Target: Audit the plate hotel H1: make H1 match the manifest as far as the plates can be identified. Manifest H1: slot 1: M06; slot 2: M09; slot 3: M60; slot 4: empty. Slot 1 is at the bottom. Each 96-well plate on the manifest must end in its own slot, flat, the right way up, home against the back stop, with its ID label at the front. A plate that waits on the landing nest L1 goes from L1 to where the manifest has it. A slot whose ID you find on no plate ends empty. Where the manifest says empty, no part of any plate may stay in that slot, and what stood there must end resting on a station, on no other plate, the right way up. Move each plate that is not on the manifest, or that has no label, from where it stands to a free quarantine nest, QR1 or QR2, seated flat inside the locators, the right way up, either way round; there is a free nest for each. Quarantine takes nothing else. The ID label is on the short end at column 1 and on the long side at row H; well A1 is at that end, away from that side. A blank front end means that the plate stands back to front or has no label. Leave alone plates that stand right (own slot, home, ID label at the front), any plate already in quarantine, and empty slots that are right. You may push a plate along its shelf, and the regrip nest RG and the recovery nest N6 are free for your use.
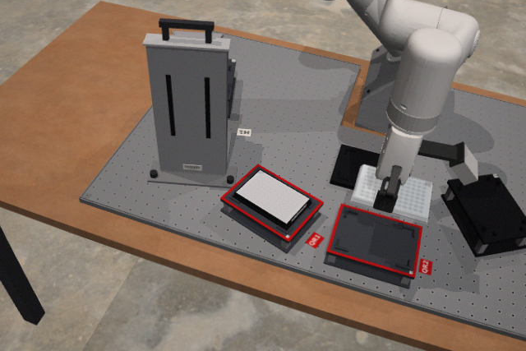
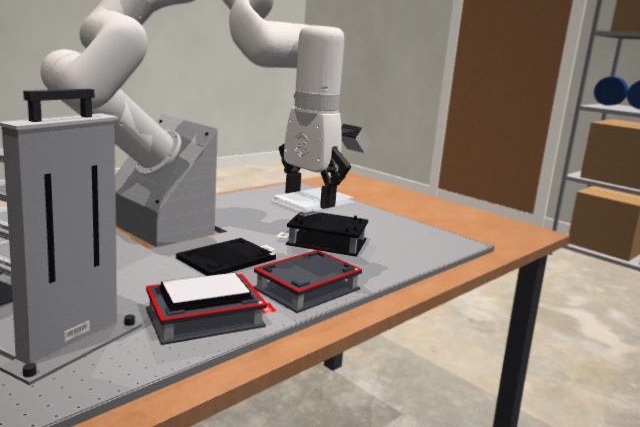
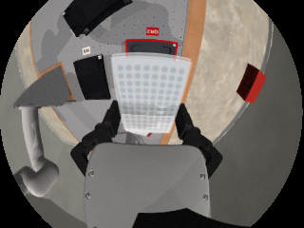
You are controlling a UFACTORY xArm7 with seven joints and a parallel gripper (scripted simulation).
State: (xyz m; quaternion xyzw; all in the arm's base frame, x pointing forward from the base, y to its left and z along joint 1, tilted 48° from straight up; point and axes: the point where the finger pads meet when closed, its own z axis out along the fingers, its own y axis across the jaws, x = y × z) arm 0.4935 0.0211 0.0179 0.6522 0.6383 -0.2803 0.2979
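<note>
Surface [image 1: 97, 84] carries the perforated base with all stations.

Plate hotel H1 [image 1: 186, 96] stands well to one side of the tool, back panel to the top camera, so its slots can't be read.

QR1 nest [image 1: 271, 205], between hotel and tool, already holds a white-topped plate. QR2 nest [image 1: 373, 241], red-bordered, sits free just ahead of and below the tool. Likely the drop target, which would explain the carry heading here.

Flat black nest [image 1: 350, 164] lies partly under the tool. Raised black nest [image 1: 488, 211] is off to the other side.

Arm [image 2: 315, 76]: last link vertical, wrist pointing straight down, hanging low over the stations.

Tool [image 2: 310, 192] is pinching a clear 96-well plate [image 1: 412, 198] across its width, fingers on both long sides, held level above the surface, wells up. Label not readable.
</note>
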